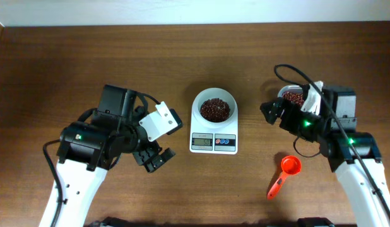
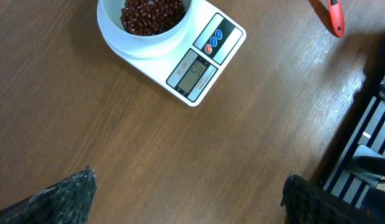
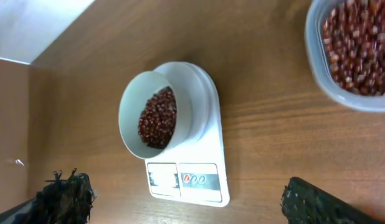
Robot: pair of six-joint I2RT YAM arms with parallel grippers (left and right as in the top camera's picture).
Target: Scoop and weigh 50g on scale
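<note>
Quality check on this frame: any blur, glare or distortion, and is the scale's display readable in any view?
Overhead: even light, sharp, but the scale display is small, though readable. Left wrist: digits visible but soft; the left gripper fingers are out of focus at the bottom corners. Right wrist: washed-out white patch top left, display faint, bean tub cropped.

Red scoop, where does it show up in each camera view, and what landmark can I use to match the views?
Overhead: the red scoop lies at lower right, to the right of the scale.
Left wrist: only part of its handle shows, at the top right edge.
Right wrist: only a sliver of it shows, at the bottom right corner.
Shared landmark: the scale, seen in all three views.
</note>
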